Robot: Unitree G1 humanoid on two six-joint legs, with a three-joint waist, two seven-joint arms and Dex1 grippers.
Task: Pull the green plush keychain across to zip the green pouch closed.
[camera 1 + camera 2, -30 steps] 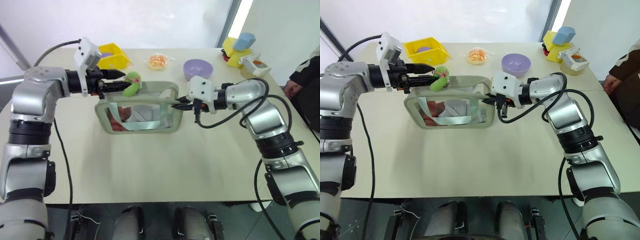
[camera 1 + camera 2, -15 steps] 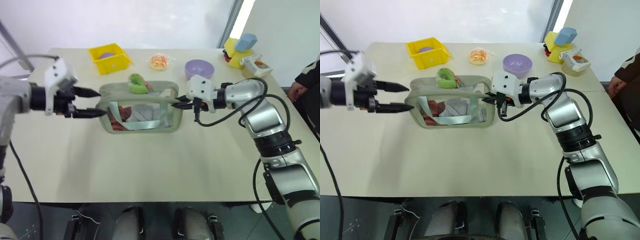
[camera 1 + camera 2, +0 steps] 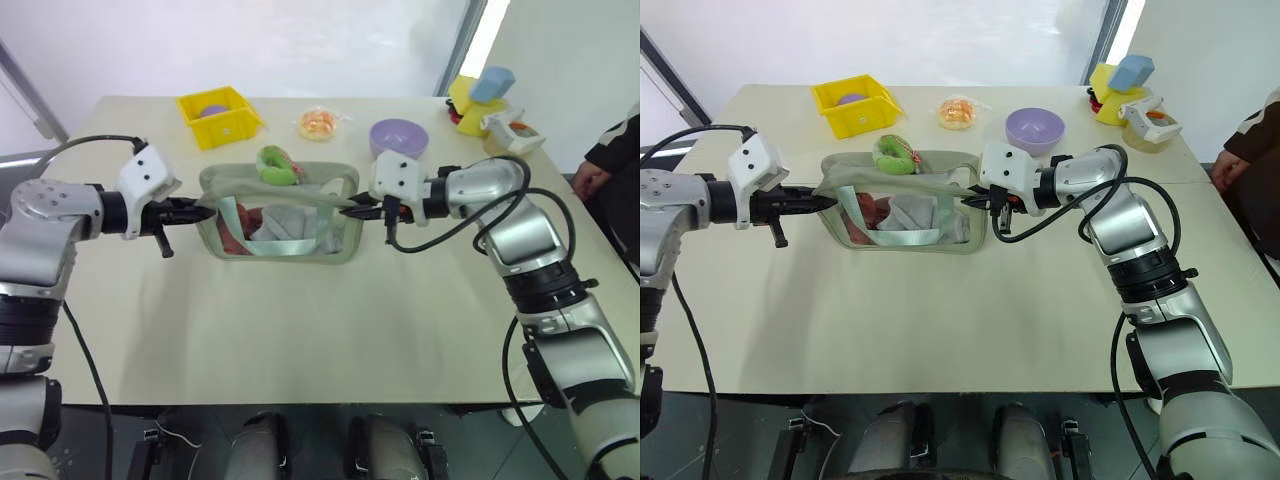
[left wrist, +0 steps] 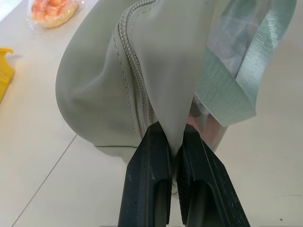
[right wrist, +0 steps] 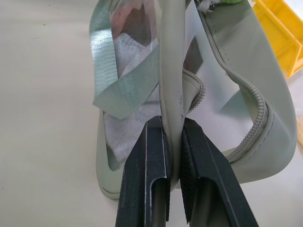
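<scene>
The green pouch point(image 3: 280, 225) lies at the table's middle, its clear window and mint strap point(image 3: 300, 232) facing me. On its top edge, left of centre, rests the green plush keychain point(image 3: 278, 166). My left gripper point(image 3: 203, 211) is shut on the pouch's left end; in the left wrist view its fingers point(image 4: 147, 189) pinch the pouch point(image 4: 123, 85) fabric beside the zip teeth. At the right end my right gripper point(image 3: 352, 210) is shut on the pouch's edge point(image 5: 170, 94), which passes between its fingers point(image 5: 149, 179).
Along the table's far edge stand a yellow bin point(image 3: 219, 114), a bagged orange item point(image 3: 318, 123), a purple bowl point(image 3: 399, 137) and a yellow and blue object point(image 3: 477, 98). A person's sleeve and hand point(image 3: 605, 165) show at the right edge.
My left gripper let go of the plush keychain, dropped down and left to the pouch's left end, then shut on it. The keychain now rests on the pouch's top. The right arm stayed still.
</scene>
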